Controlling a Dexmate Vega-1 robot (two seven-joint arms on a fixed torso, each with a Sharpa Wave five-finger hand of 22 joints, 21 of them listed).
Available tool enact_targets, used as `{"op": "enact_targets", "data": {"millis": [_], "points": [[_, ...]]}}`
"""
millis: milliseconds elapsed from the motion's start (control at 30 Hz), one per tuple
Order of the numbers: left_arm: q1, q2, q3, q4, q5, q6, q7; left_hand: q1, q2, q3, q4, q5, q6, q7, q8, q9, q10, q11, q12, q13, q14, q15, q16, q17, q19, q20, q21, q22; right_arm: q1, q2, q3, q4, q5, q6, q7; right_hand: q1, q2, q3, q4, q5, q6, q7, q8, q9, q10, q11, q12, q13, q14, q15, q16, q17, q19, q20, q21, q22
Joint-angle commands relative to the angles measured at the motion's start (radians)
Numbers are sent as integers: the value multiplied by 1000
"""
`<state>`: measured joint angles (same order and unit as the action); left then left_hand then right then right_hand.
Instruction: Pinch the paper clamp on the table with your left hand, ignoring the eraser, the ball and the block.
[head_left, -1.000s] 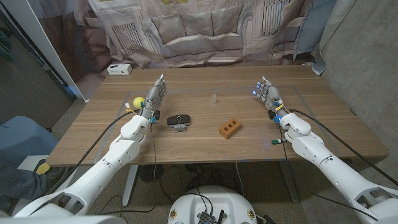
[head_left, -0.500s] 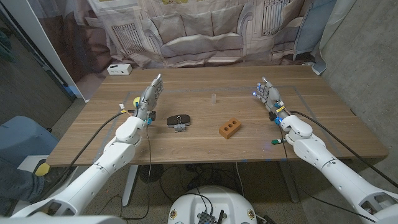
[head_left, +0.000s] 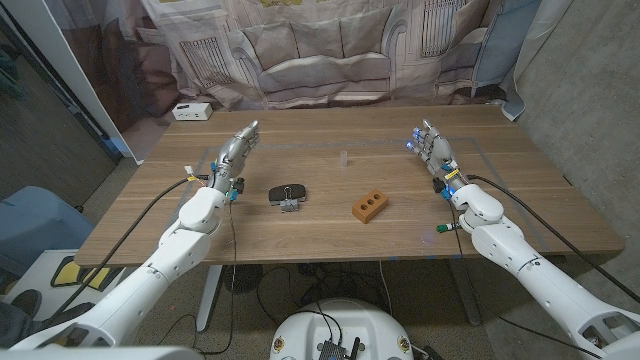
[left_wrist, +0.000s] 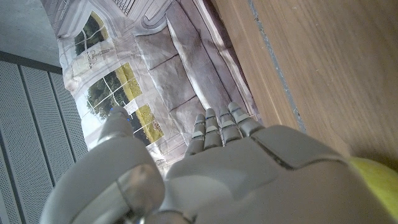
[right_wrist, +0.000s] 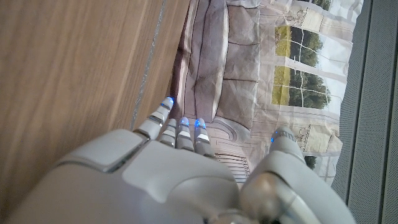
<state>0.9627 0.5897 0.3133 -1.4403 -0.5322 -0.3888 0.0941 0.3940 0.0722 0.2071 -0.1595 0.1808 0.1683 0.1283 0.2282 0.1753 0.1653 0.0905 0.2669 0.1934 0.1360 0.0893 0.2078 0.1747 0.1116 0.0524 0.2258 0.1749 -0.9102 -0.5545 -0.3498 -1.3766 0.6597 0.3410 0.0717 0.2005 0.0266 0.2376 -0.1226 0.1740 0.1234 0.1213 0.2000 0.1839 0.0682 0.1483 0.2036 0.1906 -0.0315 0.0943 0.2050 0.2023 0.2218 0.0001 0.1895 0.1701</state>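
The left hand (head_left: 232, 157) hovers with fingers stretched straight and apart, holding nothing. The black metal paper clamp with silver wire handles (head_left: 287, 194) lies on the wooden table (head_left: 330, 225), near that hand, off to its right and a little closer to the robot. What seems to be the yellow-green ball (left_wrist: 376, 182) sits just under the palm, mostly hidden by it. Swinging across low could knock that ball rolling, perhaps into the clamp. Overreaching could nudge the small orange block with three holes (head_left: 369, 207), beyond the clamp. The right hand (head_left: 430, 153) waits open-fingered, far from the left.
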Motion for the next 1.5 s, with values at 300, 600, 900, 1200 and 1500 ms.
{"op": "enact_targets", "data": {"millis": [300,600,900,1200,1500], "points": [[17,60,-3,-76,27,6,-39,2,-30,-4,4,-6,37,-4,1,6,39,-1,9,2,41,-5,10,2,36,2,6,2,32,-25,4,54,-48,93,59,16,5,5,-5,5,16,-4,4,3,13,1,5,3,3,-12,2,2,-19,-11,-5,1],[75,94,-12,-161,64,10,-10,1,-40,-8,6,-6,53,1,0,6,54,2,9,3,59,-5,9,2,55,8,7,2,8,-56,11,8,-25,52,65,19,7,6,-6,5,20,-6,4,2,15,3,5,3,6,-13,3,2,-18,-13,-3,1],[168,151,-54,-302,215,51,126,4,-43,-7,7,-6,61,-1,-3,6,60,-1,7,3,70,-9,8,2,60,12,5,2,-23,-52,21,-42,-45,74,17,20,7,6,-7,5,21,-5,3,2,17,4,5,3,8,-11,3,2,-16,-12,-2,1],[219,154,-82,-330,263,30,159,11,-43,-5,6,-5,75,-4,-3,7,76,-1,9,3,82,-14,6,2,72,13,5,2,-55,-45,20,-87,-52,70,-20,21,8,6,-7,4,23,-4,2,2,20,6,6,3,10,-9,3,2,-14,-11,0,1],[261,157,-104,-360,338,37,203,18,-45,-3,5,-5,91,-8,-3,7,94,1,11,3,101,-16,8,2,85,19,4,2,-73,-49,19,-129,-70,60,-51,22,9,5,-8,4,24,-4,1,2,21,5,5,3,10,-8,3,2,-14,-9,0,1]]}}
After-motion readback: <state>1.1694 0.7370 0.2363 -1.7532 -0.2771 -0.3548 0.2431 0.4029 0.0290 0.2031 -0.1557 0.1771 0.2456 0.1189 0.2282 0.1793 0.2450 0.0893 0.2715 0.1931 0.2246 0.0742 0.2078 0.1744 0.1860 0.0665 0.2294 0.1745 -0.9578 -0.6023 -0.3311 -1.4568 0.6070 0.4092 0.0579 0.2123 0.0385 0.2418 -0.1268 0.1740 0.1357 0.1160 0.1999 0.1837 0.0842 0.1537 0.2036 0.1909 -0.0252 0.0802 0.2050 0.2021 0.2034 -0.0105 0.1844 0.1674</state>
